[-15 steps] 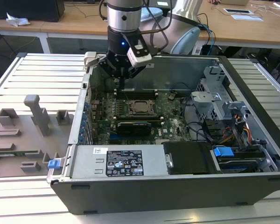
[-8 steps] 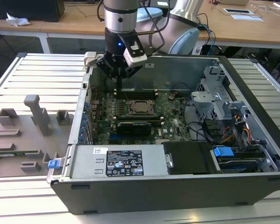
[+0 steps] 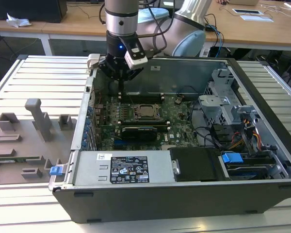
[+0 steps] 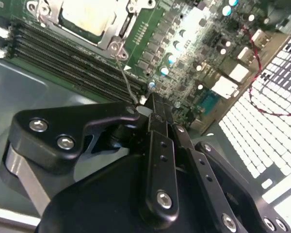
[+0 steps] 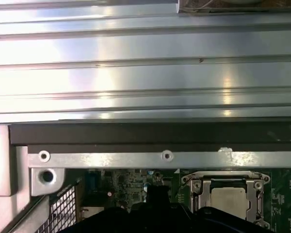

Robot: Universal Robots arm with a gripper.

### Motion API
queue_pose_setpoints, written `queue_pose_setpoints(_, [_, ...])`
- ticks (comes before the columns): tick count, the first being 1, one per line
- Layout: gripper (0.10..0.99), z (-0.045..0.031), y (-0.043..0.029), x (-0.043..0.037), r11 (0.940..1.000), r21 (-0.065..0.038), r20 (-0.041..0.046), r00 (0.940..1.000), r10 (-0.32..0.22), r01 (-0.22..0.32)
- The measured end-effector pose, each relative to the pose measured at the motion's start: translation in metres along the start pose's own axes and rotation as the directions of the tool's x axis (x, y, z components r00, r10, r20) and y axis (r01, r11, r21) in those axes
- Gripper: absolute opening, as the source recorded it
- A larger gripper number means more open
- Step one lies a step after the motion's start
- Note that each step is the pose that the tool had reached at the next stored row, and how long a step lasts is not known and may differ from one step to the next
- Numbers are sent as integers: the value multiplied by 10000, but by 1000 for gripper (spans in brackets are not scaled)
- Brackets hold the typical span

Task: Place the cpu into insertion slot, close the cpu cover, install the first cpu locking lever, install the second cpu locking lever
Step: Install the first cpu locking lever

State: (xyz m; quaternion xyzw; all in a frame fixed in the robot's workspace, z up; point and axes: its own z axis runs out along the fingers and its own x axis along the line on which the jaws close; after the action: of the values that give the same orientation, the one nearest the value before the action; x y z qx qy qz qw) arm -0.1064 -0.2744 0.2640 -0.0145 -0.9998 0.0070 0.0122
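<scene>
Gripper [image 3: 121, 78] hung over the open computer case [image 3: 184, 199], toward the exterior view's upper left, just above the motherboard [image 3: 177, 121].

Fingers [image 4: 157, 145] were drawn almost together. They seemed to pinch the free end of 1 thin wire locking lever [image 4: 126, 75], which rose from a corner of the socket to the fingertips. Judged: the arm sat high and off to the side of the socket because the lever stood raised, not latched.

The cpu [image 4: 85, 14] lay flat in the insertion slot [image 3: 137, 111], mid-frame in the exterior view. The cpu cover [image 4: 114, 36] was folded down around it, chip top showing through the window. So seating and cover looked done and lever work was in hand. The 2nd lever could not be made out.

Containers: the case held the motherboard, a labelled silver box [image 3: 131, 170] along its near wall, and drive bays with blue tabs [image 3: 232, 158] on the exterior view's right. The long memory slots [image 4: 63, 56] beside the socket were unfilled. On the exterior view's left, a grey fixture tray [image 3: 19, 145] carried a thin green memory stick among its moulded blocks.
</scene>
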Motion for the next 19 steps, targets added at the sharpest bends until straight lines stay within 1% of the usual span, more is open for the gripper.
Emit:
queue_pose_setpoints(2, [110, 3, 1, -52, 10000, 0, -2, 10000, 0, 0])
queue_pose_setpoints(5, [110, 6, 3, -107, 10000, 0, -3, 10000, 0, 0])
queue_pose_setpoints(6, [110, 8, 4, -142, 10000, 0, -3, 10000, -1, 1])
queue_pose_setpoints(8, [110, 9, 7, -238, 10000, 0, -6, 10000, -1, 1])
queue_pose_setpoints(9, [110, 9, 8, -263, 10000, 0, -8, 10000, -1, 1])
queue_pose_setpoints(11, [110, 10, 10, -348, 10000, 0, -15, 10000, -1, 1])
queue_pose_setpoints(13, [110, 11, 12, -407, 10000, 0, -23, 10000, 0, 0])
queue_pose_setpoints(14, [110, 12, 13, -451, 10000, 0, -29, 10000, -1, 1])
queue_pose_setpoints(16, [110, 12, 15, -515, 10000, 1, -40, 10000, 0, 0])
queue_pose_setpoints(18, [110, 13, 16, -560, 10000, 2, -48, 10000, -2, 2])
queue_pose_setpoints(19, [110, 15, 18, -596, 10000, 2, -54, 10000, 0, 0])
